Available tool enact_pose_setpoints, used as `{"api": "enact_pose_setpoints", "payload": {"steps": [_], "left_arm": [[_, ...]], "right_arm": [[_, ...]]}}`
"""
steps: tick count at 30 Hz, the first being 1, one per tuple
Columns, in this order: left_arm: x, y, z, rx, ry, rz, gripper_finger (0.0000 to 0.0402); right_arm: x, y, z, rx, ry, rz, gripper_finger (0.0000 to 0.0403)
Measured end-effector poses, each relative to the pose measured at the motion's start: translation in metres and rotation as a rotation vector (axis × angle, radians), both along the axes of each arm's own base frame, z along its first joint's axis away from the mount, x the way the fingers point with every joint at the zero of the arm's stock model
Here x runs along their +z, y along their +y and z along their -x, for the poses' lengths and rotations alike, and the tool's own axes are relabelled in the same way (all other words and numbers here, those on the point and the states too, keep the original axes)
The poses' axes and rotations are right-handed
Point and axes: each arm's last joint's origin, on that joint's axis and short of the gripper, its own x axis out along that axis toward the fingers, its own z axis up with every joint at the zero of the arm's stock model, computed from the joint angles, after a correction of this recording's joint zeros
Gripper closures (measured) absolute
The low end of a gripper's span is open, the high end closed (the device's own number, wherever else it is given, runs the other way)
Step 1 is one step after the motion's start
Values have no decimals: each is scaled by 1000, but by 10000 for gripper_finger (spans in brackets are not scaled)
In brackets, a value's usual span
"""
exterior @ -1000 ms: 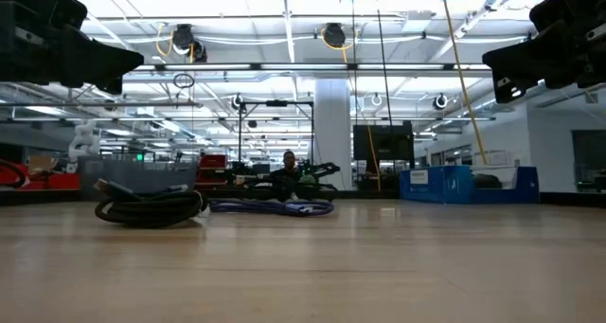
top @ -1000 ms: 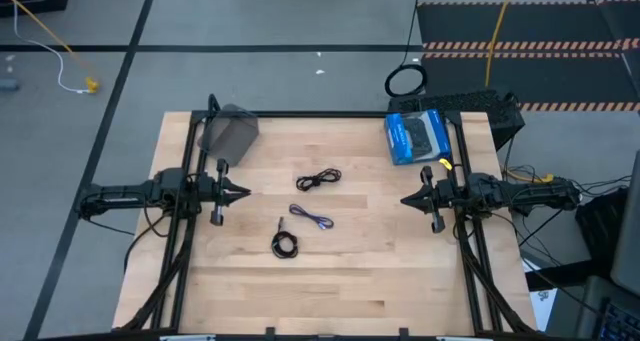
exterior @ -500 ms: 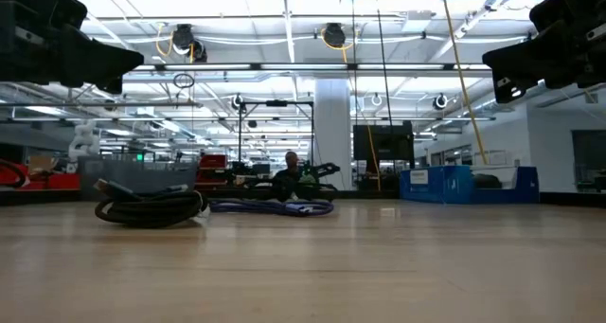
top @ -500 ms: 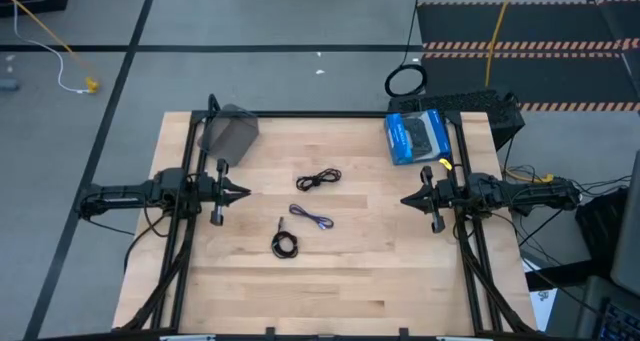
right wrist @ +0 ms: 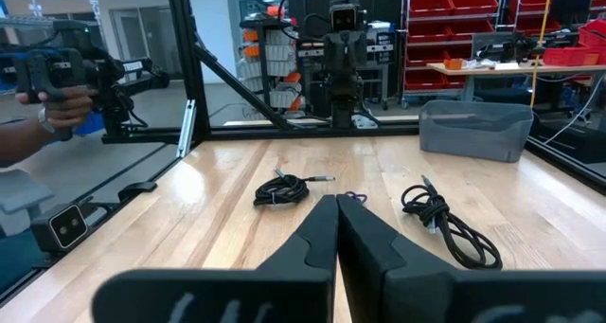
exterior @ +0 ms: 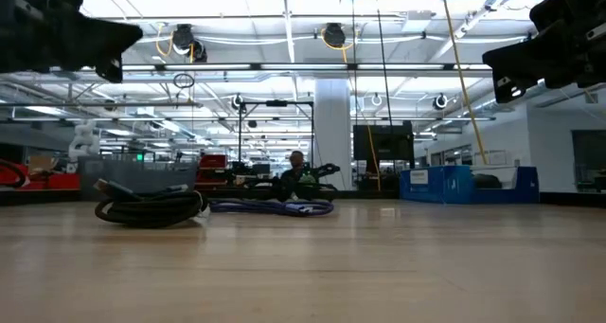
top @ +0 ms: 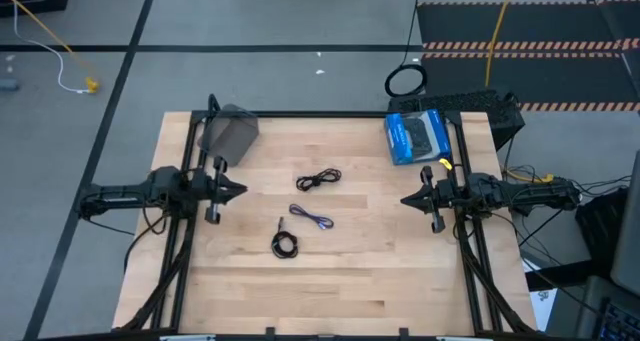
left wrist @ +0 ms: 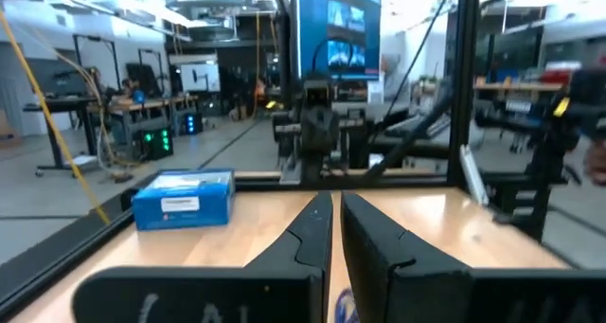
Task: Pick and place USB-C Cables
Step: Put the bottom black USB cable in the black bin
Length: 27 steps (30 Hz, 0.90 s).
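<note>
Three small cable bundles lie on the wooden table between the arms. A loose black one (top: 319, 179) (right wrist: 445, 214) is farthest back. A purple-blue one (top: 311, 216) (exterior: 275, 206) lies in the middle. A tighter black coil (top: 285, 244) (exterior: 150, 207) (right wrist: 281, 189) is nearest the near edge. My left gripper (top: 241, 190) (left wrist: 334, 214) hovers shut above the table's left side, pointing toward the cables. My right gripper (top: 405, 200) (right wrist: 336, 207) hovers shut at the right side, facing them. Neither touches anything.
A grey bin (top: 228, 131) (right wrist: 473, 129) stands at the far left corner and a blue box (top: 416, 136) (left wrist: 185, 198) at the far right. A larger black ring coil (top: 405, 81) lies on the floor beyond the table. A person's hand (right wrist: 57, 100) shows beyond the table in the right wrist view.
My left gripper has risen a little. The cables and my right gripper have stayed where they were.
</note>
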Motion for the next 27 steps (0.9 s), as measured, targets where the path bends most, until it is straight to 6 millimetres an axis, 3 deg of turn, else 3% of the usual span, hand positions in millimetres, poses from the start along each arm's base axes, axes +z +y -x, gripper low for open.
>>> {"api": "enact_pose_setpoints", "payload": {"steps": [11, 21, 27], "left_arm": [[84, -1, 23, -2, -28, -12, 371], [176, -2, 35, -15, 88, -50, 371], [217, -2, 36, -14, 204, -100, 371]], "right_arm": [[5, 0, 0, 0, -46, -63, 403], [5, -1, 0, -45, -50, -54, 403], [6, -4, 0, -134, -56, -134, 403]]}}
